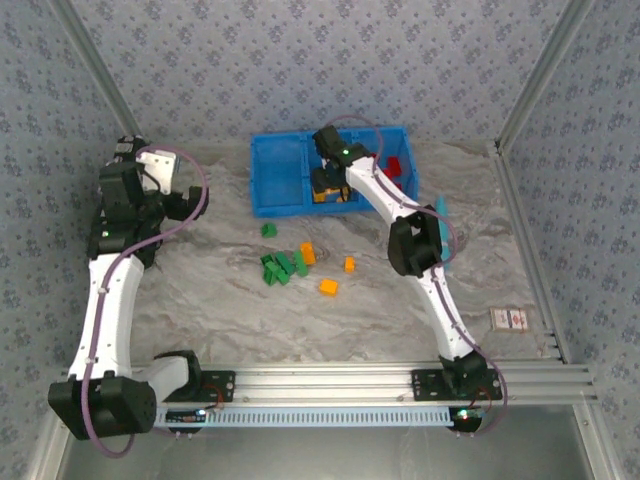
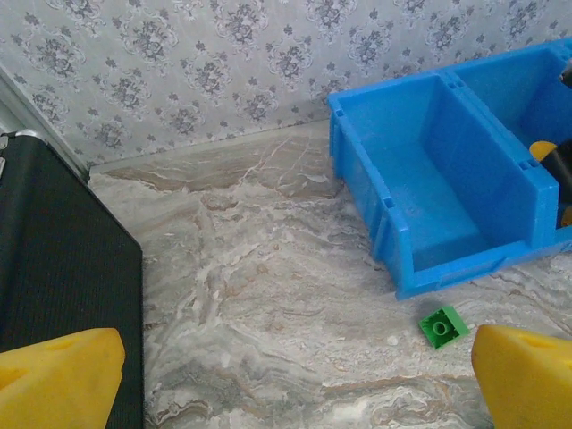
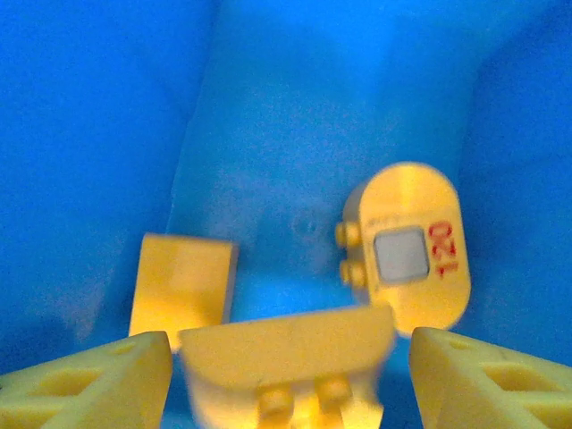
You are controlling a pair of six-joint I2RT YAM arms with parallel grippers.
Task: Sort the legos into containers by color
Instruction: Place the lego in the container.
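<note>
Hovering inside the middle compartment of the blue bin (image 1: 275, 195), the right end effector (image 1: 328, 188) is standing with jaws parted. Narrow gaps are showing on both sides of a blurred orange-yellow brick (image 3: 286, 353) between its fingers (image 3: 89, 380), and two more yellow pieces (image 3: 407, 246) are resting beyond. These legos are likely handling as light, rigid, slick plastic, best pinched across flat opposite sides. On the table (image 1: 200, 300), green bricks (image 1: 278, 268) and orange bricks (image 1: 328, 287) are waiting, well apart from it. The left end effector (image 2: 295, 375) is gaping wide, holding nothing, high above the table.
</note>
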